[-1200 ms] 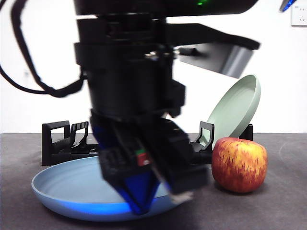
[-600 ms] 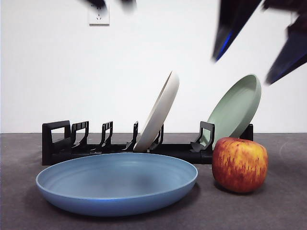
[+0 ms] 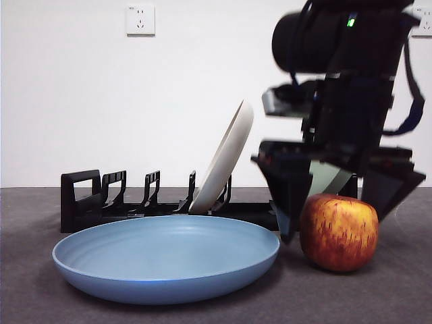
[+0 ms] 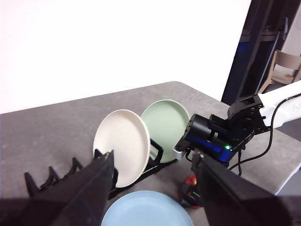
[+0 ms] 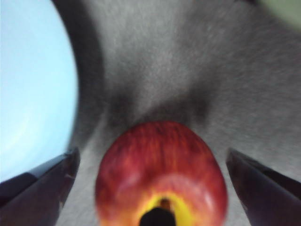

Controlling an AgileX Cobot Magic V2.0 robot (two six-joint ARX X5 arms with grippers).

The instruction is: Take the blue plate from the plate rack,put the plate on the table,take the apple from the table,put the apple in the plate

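The blue plate [image 3: 165, 260] lies flat on the table [image 3: 34, 297], in front of the black plate rack [image 3: 128, 202]. To its right stands the red and yellow apple [image 3: 339, 231]. My right gripper [image 3: 335, 226] hangs open over the apple, one jaw on each side and neither touching it. In the right wrist view the apple [image 5: 162, 174] sits between the open jaws of the right gripper [image 5: 153, 154], with the blue plate [image 5: 33, 84] beside it. My left gripper [image 4: 151, 157] is open and empty, high above the rack [image 4: 70, 172] and the blue plate [image 4: 146, 209].
A cream-white plate [image 3: 223, 158] leans upright in the rack. A sage-green plate [image 3: 331, 179] stands behind the right gripper, mostly hidden in the front view and seen whole as the green plate [image 4: 164, 122] from the left wrist. The table edge [image 4: 277, 141] lies beyond the right arm.
The left gripper let go of the blue plate and rose out of the front view. The right gripper came down from the upper right and now straddles the apple.
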